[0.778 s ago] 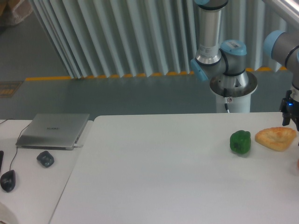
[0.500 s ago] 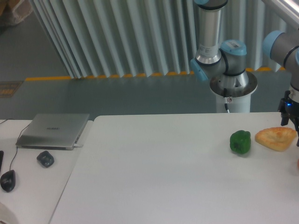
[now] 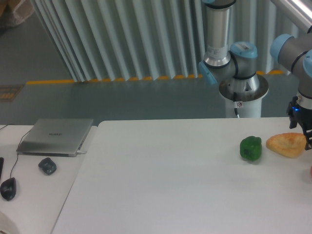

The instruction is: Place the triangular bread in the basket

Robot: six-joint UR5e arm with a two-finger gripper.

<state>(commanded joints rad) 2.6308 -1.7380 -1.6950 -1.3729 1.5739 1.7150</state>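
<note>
Where the arm descends at the far right edge of the view, the hand [image 3: 306, 130] sits at the right end of the triangular bread [image 3: 288, 145], its dark fingers partly cut off by the frame; they are spread and held well above the worktop, not pressed onto the bread. The bread lies just below and to the left of the hand, on the white worktop [image 3: 170, 175], its golden-orange crust tilted slightly toward the camera. Just beyond the bread's left end, farther from the hand, stands a glossy green pepper [image 3: 251, 148], close to the bread but apart from it. Well away from the hand, on the far left, a closed grey laptop [image 3: 56, 136] rests on a lower side surface, with a small dark object [image 3: 47, 165] and a black mouse [image 3: 8, 188] in front of it.
</note>
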